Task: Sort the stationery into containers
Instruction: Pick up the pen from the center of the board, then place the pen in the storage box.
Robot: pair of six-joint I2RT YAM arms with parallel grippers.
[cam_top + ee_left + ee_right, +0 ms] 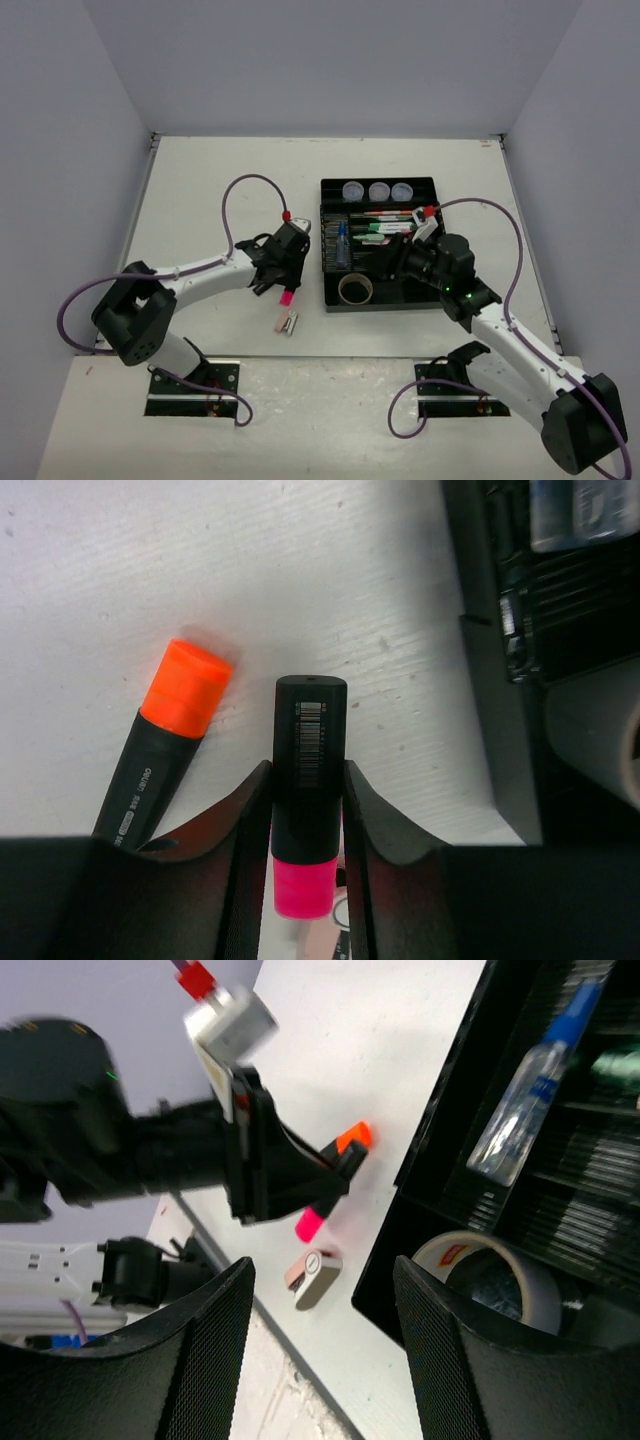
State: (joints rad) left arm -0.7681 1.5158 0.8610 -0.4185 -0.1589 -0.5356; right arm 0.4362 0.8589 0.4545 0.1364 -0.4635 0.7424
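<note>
Left claw (308,785) pinches the pink highlighter (309,730), orange highlighter (172,725) just beside it; right claw (322,1285) hangs spread near the tape roll (492,1278).

Glossy plastic pink highlighter (310,780)

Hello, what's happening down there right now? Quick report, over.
Left pincer shut on pink highlighter, left of tray. Right pincer open, empty, over tray. Orange highlighter loose on table, close beside the pink one.
</note>
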